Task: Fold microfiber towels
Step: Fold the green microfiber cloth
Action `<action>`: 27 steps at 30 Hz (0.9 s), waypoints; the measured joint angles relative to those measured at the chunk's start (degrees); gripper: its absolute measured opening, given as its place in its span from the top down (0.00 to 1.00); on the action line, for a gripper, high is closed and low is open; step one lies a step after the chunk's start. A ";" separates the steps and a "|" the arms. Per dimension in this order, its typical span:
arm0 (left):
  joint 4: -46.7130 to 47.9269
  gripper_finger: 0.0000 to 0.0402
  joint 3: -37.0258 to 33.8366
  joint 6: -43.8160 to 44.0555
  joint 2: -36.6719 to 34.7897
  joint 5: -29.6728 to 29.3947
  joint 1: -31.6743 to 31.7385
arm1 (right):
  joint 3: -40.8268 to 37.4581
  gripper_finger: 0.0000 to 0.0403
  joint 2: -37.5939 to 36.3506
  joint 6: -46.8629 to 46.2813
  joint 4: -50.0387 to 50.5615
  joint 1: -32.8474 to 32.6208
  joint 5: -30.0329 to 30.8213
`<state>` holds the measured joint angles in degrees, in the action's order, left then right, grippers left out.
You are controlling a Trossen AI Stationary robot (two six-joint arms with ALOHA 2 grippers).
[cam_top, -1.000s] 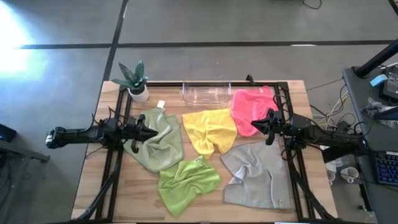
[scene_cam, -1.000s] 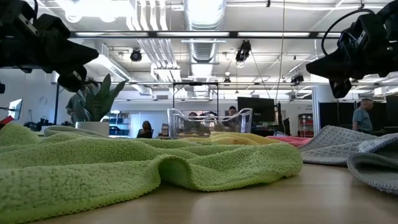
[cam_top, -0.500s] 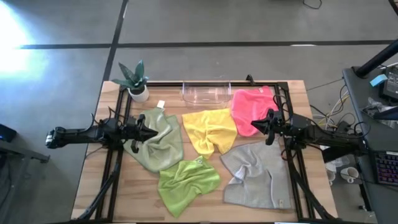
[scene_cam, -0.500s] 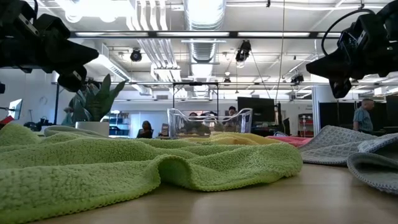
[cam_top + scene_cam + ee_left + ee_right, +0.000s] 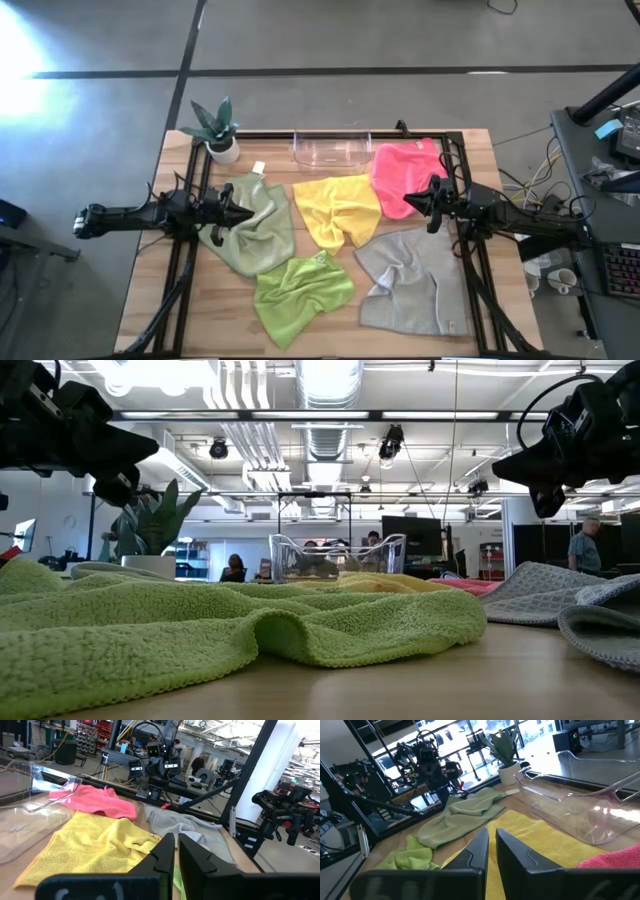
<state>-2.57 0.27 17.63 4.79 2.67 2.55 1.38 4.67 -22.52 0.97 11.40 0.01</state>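
Five towels lie loose and rumpled on the wooden table: sage green point(image 5: 252, 226) at the left, yellow point(image 5: 337, 208) in the middle, hot pink point(image 5: 405, 172) at the far right, lime green point(image 5: 300, 288) at the near middle, light grey point(image 5: 415, 282) at the near right. My left gripper point(image 5: 247, 213) hovers above the sage green towel, fingers nearly shut, holding nothing. My right gripper point(image 5: 408, 200) hovers above the pink towel's near edge, fingers nearly shut, holding nothing. Both point toward the table's middle.
A clear plastic bin point(image 5: 331, 150) stands at the far edge in the middle. A potted plant point(image 5: 219, 130) stands at the far left corner. A black frame point(image 5: 462, 180) runs along the table's sides. Bare wood shows at the near left corner.
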 joint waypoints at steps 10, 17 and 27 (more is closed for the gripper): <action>0.02 0.92 0.00 1.11 0.05 0.05 0.00 | -0.01 0.93 -0.01 0.00 0.00 -0.01 0.01; 0.02 0.75 0.00 1.51 0.22 0.05 0.00 | 0.00 0.93 -0.02 0.00 0.00 0.00 0.00; -3.98 0.65 0.00 4.44 0.14 0.55 0.00 | -0.02 0.93 0.00 0.00 0.00 0.00 0.00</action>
<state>-6.55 0.27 22.06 4.93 3.22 2.55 1.37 4.67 -22.52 0.97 11.40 0.01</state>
